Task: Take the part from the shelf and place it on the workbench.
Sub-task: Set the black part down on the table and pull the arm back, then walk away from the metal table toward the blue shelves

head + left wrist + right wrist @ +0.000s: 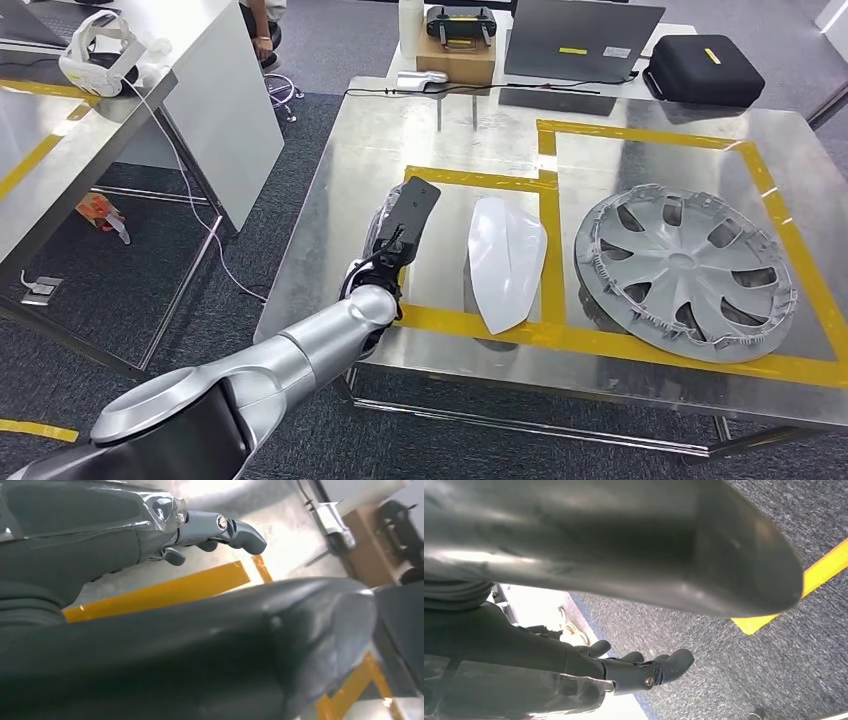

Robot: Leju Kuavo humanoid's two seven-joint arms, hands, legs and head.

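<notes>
High head view over workbench (330, 200); 2 close wrist views

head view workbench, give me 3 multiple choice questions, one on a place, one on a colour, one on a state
1. Where does the white part lie on the workbench?
A. between the left robot hand and the wheel cover
B. on top of the wheel cover
C. on the cardboard box

2. What colour is the tape marking the bench?
A. blue
B. yellow
C. red

3. What is the left robot hand doing?
A. gripping the white part
B. lifting the wheel cover
C. holding nothing, beside the white part

Answers: 1 A, the wheel cover sits to its right and the hand to its left. 2 B, the lines are yellow. 3 C, a gap of bare metal separates hand and part.
</notes>
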